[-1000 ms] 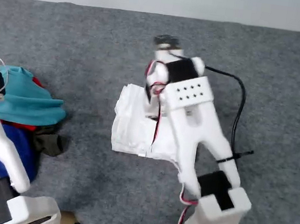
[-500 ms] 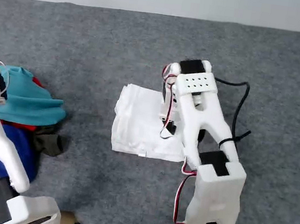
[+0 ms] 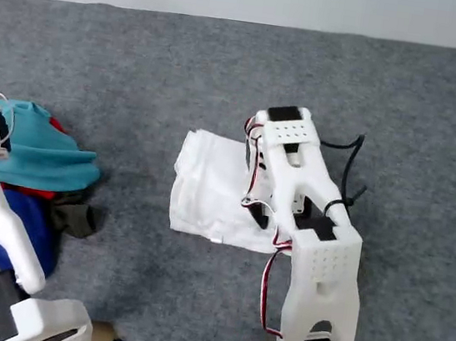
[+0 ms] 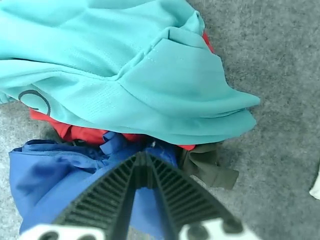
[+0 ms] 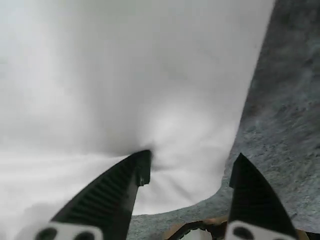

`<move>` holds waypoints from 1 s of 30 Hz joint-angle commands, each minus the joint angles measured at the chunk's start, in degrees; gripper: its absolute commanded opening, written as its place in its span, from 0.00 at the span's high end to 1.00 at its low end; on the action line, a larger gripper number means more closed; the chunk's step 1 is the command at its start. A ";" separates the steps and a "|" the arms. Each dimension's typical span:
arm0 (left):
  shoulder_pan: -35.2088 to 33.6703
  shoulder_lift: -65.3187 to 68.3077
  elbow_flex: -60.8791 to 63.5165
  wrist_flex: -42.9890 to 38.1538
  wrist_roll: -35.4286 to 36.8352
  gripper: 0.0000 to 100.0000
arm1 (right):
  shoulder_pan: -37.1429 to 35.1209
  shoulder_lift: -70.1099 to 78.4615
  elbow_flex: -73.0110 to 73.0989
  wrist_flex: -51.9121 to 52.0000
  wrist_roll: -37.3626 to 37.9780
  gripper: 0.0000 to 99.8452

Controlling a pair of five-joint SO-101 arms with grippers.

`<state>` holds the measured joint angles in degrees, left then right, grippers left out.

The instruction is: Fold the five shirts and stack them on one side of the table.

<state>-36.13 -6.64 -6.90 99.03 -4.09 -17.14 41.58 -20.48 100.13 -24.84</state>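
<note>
Grey tabletop (image 3: 141, 66) carries a folded white shirt (image 3: 209, 189) near centre and an unfolded pile on the left side: teal shirt (image 4: 125, 75) on top, red shirt (image 4: 65, 131) and blue shirt (image 4: 60, 175) beneath. Right gripper (image 5: 192, 165) is open, one finger resting on the white shirt near its edge; lifting with cloth snagged on that finger would likely undo the fold. Left gripper (image 4: 143, 160) is closed and empty above the pile; a grasp there risks catching several layers at once.
</note>
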 commanded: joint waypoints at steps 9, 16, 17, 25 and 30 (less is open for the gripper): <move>-0.53 -2.29 -0.13 1.49 -0.53 1.00 | 1.01 6.90 0.09 -0.13 -0.18 0.89; -0.53 -2.46 -0.13 1.49 -0.53 1.00 | 2.59 8.84 -1.85 2.42 8.88 0.99; -0.53 -2.46 -0.13 1.49 -0.53 1.00 | 3.47 8.57 -1.93 2.42 8.97 0.99; -0.53 -2.55 -0.13 1.49 -0.53 1.00 | 12.62 -2.95 -1.85 2.51 14.51 0.99; -0.53 -2.29 -0.13 1.49 -0.53 1.00 | 18.15 -10.59 -2.11 1.80 24.09 0.99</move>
<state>-36.13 -6.64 -6.90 99.03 -4.09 -2.55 37.71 -21.45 100.66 -5.85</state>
